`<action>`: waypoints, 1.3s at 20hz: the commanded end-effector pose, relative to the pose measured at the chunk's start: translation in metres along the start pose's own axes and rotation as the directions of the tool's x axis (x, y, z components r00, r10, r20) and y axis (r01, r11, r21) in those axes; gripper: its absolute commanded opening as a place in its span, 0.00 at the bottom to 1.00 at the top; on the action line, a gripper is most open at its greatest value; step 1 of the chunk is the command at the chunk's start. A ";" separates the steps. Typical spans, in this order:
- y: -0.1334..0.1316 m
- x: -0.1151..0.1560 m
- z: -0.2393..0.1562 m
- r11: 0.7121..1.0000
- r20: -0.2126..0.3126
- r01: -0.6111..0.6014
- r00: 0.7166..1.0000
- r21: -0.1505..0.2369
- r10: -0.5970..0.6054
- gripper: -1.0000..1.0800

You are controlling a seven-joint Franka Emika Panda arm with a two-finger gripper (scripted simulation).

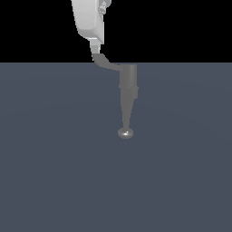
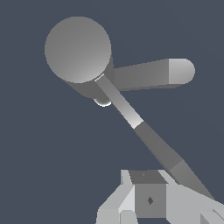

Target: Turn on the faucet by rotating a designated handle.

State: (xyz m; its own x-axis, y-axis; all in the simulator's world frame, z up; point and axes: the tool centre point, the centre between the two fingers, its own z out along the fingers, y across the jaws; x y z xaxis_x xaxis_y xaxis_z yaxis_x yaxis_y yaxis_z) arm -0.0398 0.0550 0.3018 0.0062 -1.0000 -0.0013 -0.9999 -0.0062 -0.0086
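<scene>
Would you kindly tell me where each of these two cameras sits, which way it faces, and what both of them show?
Exterior view: off the arm, facing the faucet on the dark floor; the white arm comes down from the top edge to the handle.
Wrist view: on the wrist, looking along the claw onto the faucet's round cylinder end, with the handle running toward the claw; only claw parts show.
Shared: faucet, handle and floor.

Faucet (image 1: 128, 93): matt grey metal, smooth, with a glossy rounded knob end (image 1: 125, 133). Handle (image 1: 105, 62): rounded, rod-like, matt grey, smooth. Gripper (image 2: 151, 199): pale, smooth, plastic-looking casing. Floor (image 1: 54, 158): uniform matt slate-blue.
</scene>
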 end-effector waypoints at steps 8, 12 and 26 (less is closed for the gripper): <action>0.028 0.030 0.001 1.000 -0.001 -0.007 1.000 -0.006 0.007 0.00; 0.040 0.042 0.001 1.000 -0.001 -0.007 1.000 -0.007 0.007 0.00; 0.052 0.093 0.001 1.000 -0.001 -0.002 1.000 -0.006 0.002 0.00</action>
State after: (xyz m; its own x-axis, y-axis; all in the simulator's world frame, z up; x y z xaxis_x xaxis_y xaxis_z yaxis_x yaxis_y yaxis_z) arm -0.0905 -0.0203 0.3017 0.0205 -0.9998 -0.0002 -0.9998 -0.0205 -0.0042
